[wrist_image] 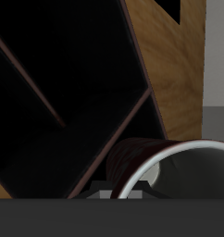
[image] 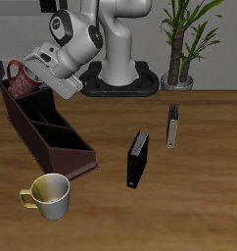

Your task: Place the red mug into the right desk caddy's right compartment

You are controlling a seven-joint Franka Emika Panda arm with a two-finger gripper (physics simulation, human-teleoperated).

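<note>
I have the red mug (image: 20,80) in my gripper (image: 34,80), my fingers clamped on it, up over the back end of the right desk caddy (image: 47,135), above the right compartment (image: 18,101). The mug is dark red; the outside view shows white markings on it. Close up, its rim (wrist_image: 174,162) is a pale ring and the inside is grey. It is tipped over rather than upright: its long axis runs roughly level, with the mouth partly open to my wrist camera. I can find its handle only in the outside view.

The caddy is a long maroon-brown box lying at a slant on the wooden table (image: 199,157), its low sloped end nearest the front edge, slanted dividers inside. Below me its sections look nearly black.

A cream-yellow mug (image: 48,196) stands upright just beside the caddy's low end. I can read no writing anywhere.
</note>
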